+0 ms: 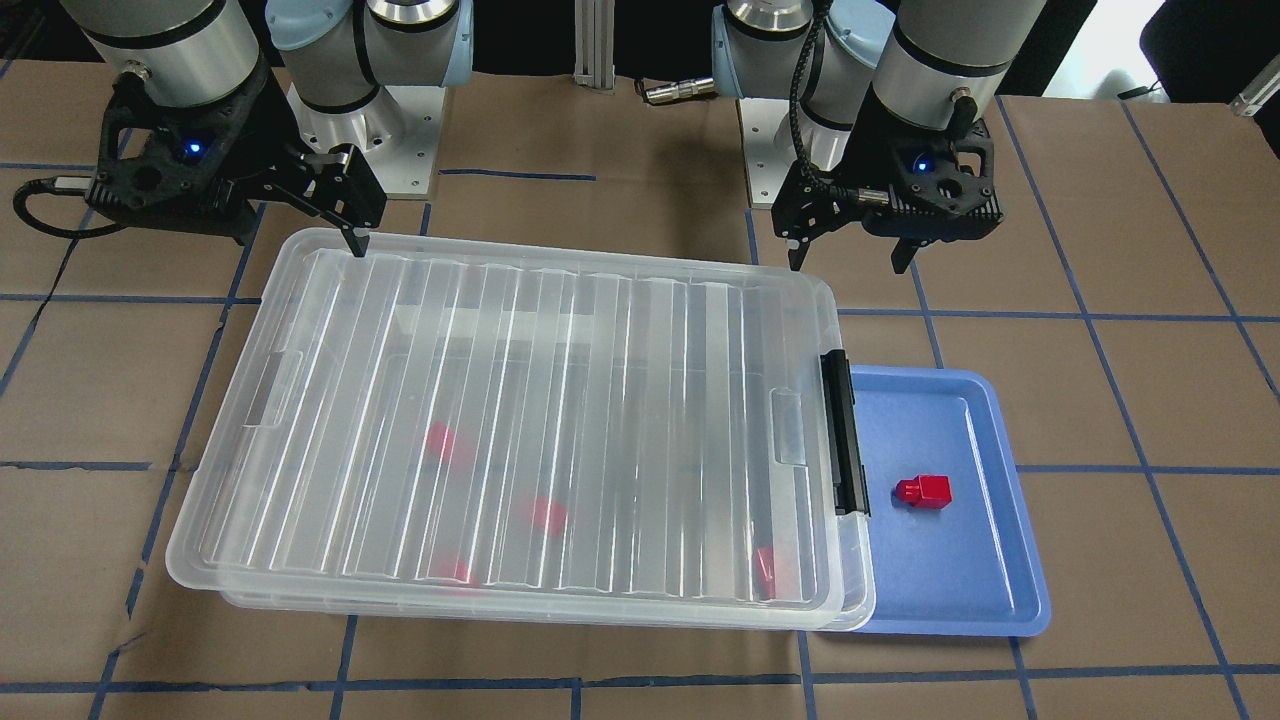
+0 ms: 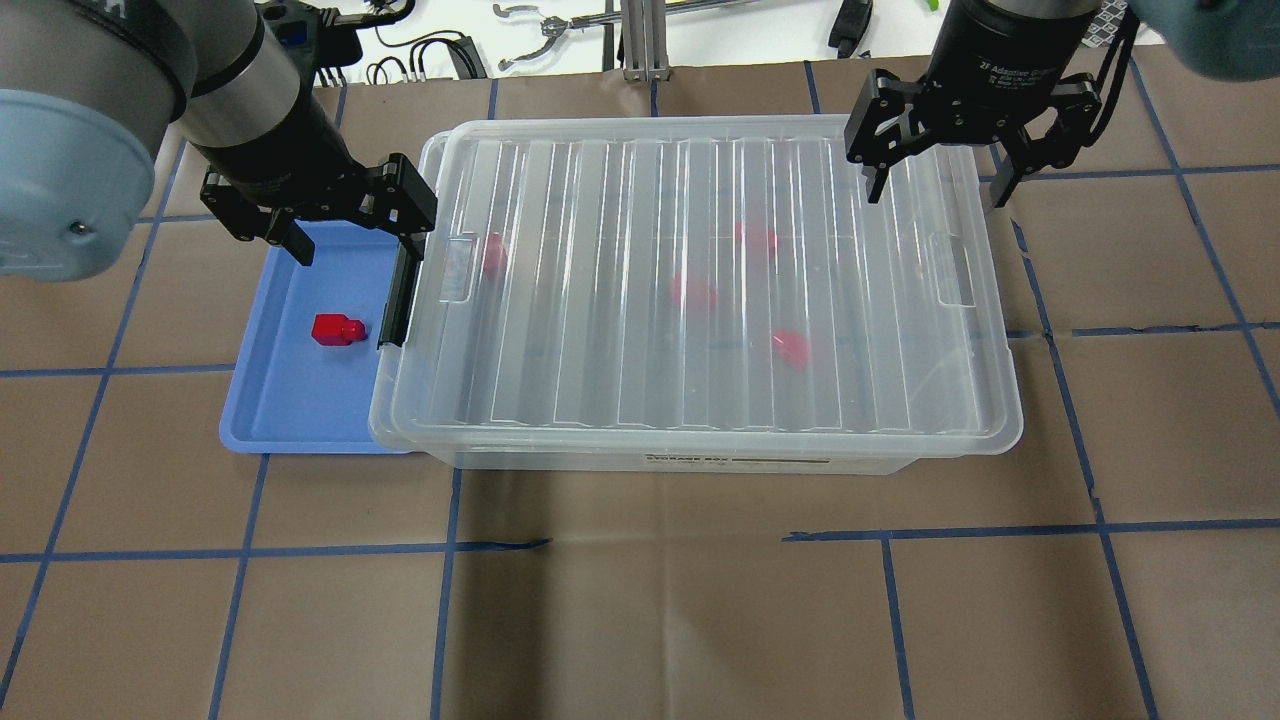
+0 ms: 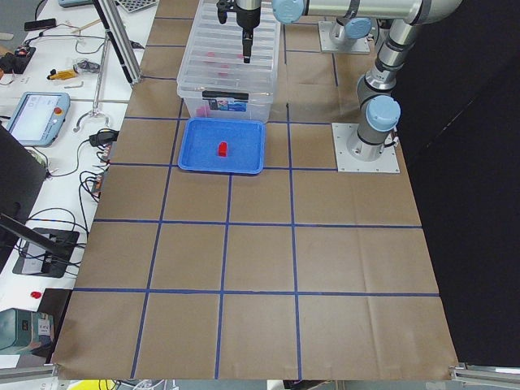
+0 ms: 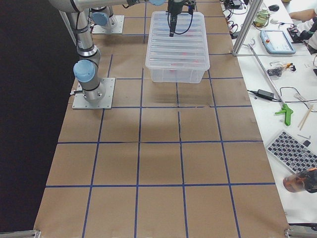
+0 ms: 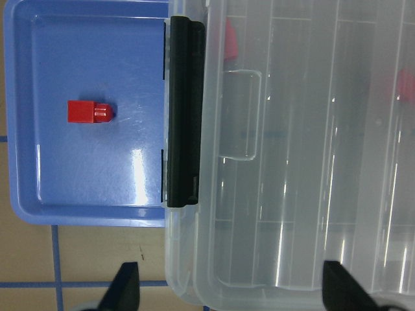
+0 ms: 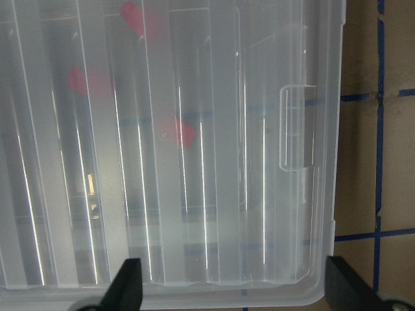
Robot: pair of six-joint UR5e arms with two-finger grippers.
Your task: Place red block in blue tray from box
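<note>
One red block (image 1: 924,492) lies in the blue tray (image 1: 960,585); it also shows in the overhead view (image 2: 337,329) and the left wrist view (image 5: 89,111). The clear box (image 2: 700,390) has its ribbed lid on, with the black latch (image 2: 398,300) at the tray side. Several more red blocks (image 2: 692,292) show blurred through the lid. My left gripper (image 2: 355,240) is open and empty above the far end of the tray and the latch corner. My right gripper (image 2: 936,188) is open and empty above the box's end away from the tray.
The box's latch end overhangs the tray's rim (image 5: 165,217). The table is brown paper with blue tape lines (image 2: 660,535). Both arm bases (image 1: 370,130) stand behind the box. Tools and cables lie on side benches (image 4: 282,64) off the table.
</note>
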